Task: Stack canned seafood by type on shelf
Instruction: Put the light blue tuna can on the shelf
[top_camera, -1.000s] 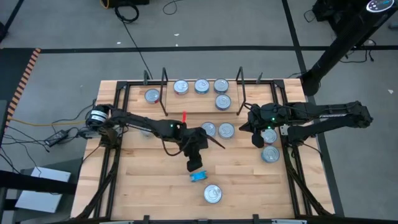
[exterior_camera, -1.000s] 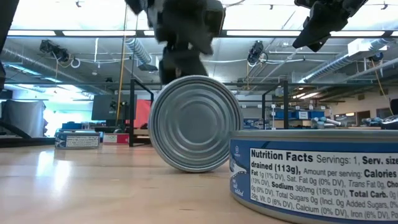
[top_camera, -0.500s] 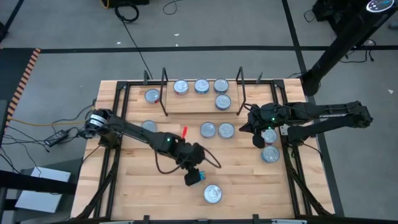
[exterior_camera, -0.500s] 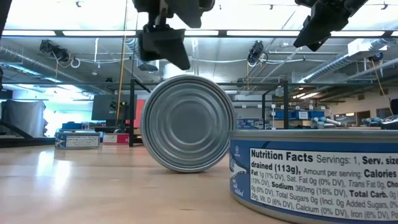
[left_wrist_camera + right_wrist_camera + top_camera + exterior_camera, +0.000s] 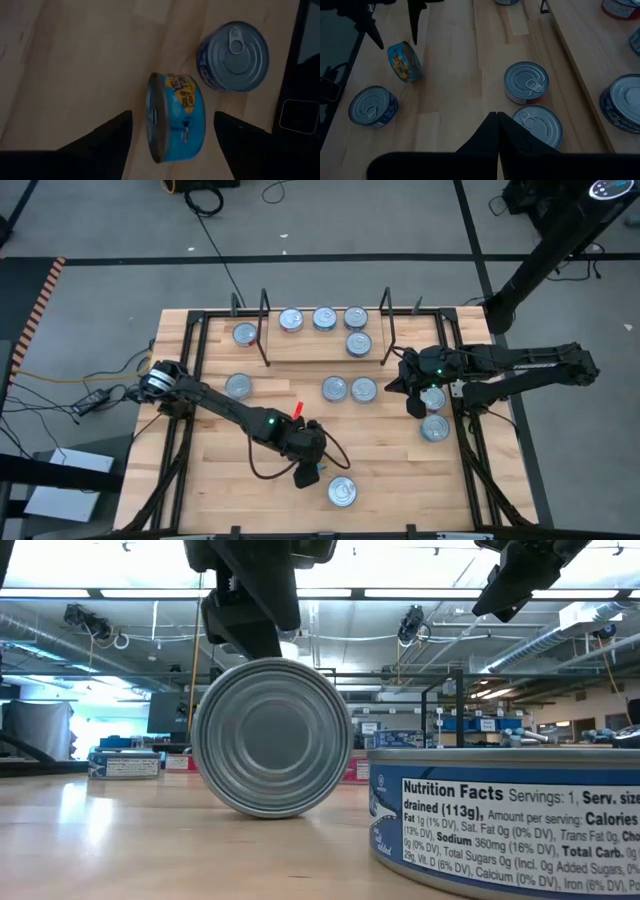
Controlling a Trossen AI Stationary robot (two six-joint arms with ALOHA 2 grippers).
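The blue tin (image 5: 175,117) stands on edge near the table's (image 5: 400,470) front, free between the left gripper's (image 5: 172,135) wide jaws. Rigid, smooth, likely to roll; grip its flat faces. The right gripper (image 5: 496,131) is closed, waiting at the table's right.

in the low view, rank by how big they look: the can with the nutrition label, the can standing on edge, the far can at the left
1. Nutrition-label can, cut off by the frame, nearest the camera.
2. Can on edge.
3. Far can.
Nearness drives this; true sizes may well match.
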